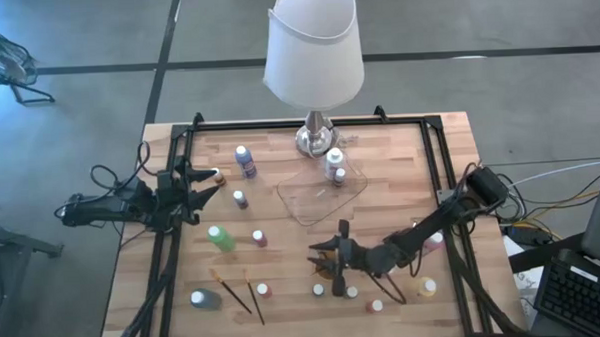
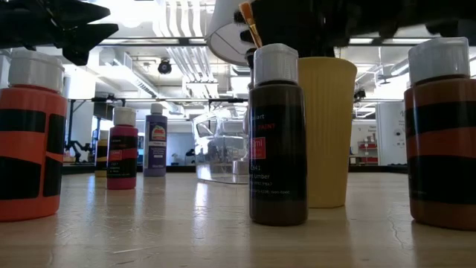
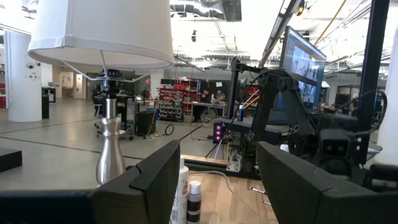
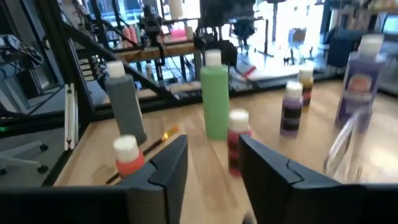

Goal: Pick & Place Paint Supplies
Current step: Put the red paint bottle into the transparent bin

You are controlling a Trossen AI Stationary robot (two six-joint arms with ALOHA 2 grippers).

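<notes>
Small white-capped paint bottles stand scattered on the wooden table: purple [image 1: 245, 160], green [image 1: 220, 237], grey [image 1: 203, 299], yellow [image 1: 426, 286] and others. Two bottles stand in the clear tray [image 1: 316, 200]. Two dark-handled brushes [image 1: 242, 295] lie flat near the front. My right gripper [image 1: 326, 256] hovers open low over the front middle, pointing left. In its wrist view [image 4: 213, 168] a red bottle [image 4: 238, 146] stands just beyond the fingertips, with the green bottle [image 4: 214, 102] behind it. My left gripper [image 1: 212, 184] waits open at the table's left side.
A table lamp [image 1: 314, 48] stands at the far middle, its shade overhanging the tray. In the low view a ribbed cup [image 2: 327, 130] holds a brush [image 2: 250, 24] behind a brown bottle [image 2: 277, 134]. Black rails [image 1: 173, 243] run along both sides. A red bottle stands between tray and green bottle.
</notes>
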